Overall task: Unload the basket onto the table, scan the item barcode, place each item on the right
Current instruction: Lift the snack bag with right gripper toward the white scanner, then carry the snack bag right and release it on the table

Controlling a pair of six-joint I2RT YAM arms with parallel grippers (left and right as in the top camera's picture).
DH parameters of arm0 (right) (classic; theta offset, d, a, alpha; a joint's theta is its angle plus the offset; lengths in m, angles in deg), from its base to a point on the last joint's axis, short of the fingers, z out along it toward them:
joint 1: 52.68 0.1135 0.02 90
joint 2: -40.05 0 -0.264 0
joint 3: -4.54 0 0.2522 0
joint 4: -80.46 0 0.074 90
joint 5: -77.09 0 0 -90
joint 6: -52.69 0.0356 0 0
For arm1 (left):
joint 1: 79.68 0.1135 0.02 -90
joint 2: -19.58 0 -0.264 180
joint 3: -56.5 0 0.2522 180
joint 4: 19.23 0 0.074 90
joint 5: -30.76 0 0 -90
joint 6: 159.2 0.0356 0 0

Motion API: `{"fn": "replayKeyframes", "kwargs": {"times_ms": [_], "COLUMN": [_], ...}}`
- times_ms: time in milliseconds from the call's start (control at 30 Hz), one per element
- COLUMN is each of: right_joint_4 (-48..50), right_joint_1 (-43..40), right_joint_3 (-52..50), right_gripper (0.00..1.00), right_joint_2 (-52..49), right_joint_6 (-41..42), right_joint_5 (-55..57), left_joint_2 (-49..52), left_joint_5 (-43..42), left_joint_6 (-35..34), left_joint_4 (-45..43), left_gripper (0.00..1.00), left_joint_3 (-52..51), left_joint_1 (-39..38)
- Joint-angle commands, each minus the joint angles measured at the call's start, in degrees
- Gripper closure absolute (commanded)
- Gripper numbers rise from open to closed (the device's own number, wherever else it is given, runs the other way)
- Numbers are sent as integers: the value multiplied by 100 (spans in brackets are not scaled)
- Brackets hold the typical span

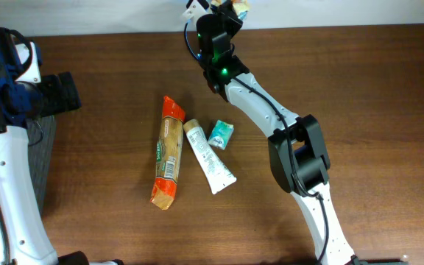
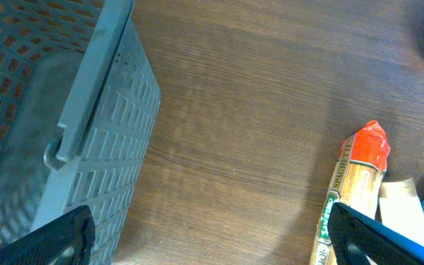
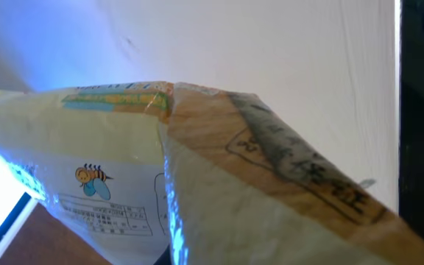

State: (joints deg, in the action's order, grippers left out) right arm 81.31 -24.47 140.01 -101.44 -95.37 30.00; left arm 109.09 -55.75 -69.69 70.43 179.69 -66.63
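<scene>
Right jaws: clenched on a thin snack packet (image 3: 124, 169), which is held off the worktop (image 1: 359, 88) at its far edge, at the tip of the outstretched right arm (image 1: 260, 103). Left jaws: released, spread wide and empty, high beside the grey mesh basket (image 2: 87, 140) at the left side.

Packet: pale yellow with a brown band and a small bee print, creased. Its long axis lies across the jaws, side to side in the right wrist view. A blue glow falls on its left end; the source shows at the left edge of that view. No barcode is legible on the face shown.

Worktop centre, well apart from both jaws: a long orange-ended biscuit pack (image 1: 168, 152), a white tube (image 1: 208, 156) just beside it, and a small teal box (image 1: 221, 135).

Judgement: the scan belongs to the right arm alone. The next move depends on turning the packet until its code faces the glow to its left.
</scene>
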Motion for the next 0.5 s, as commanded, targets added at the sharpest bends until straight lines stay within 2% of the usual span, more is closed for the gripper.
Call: {"fn": "replayKeyframes", "kwargs": {"times_ms": [0, 467], "right_joint_4": [90, 234], "right_joint_1": [-59, -105], "right_joint_3": [131, 131], "right_gripper": [95, 96], "right_joint_2": [-68, -212], "right_joint_6": [-20, -17], "right_joint_5": [-227, -164], "left_joint_2": [-35, -35], "left_joint_5": [44, 44], "left_joint_6": [4, 4], "left_joint_4": [-2, -2], "left_gripper": [1, 1], "left_joint_3": [55, 55], "left_joint_1": [24, 24]}}
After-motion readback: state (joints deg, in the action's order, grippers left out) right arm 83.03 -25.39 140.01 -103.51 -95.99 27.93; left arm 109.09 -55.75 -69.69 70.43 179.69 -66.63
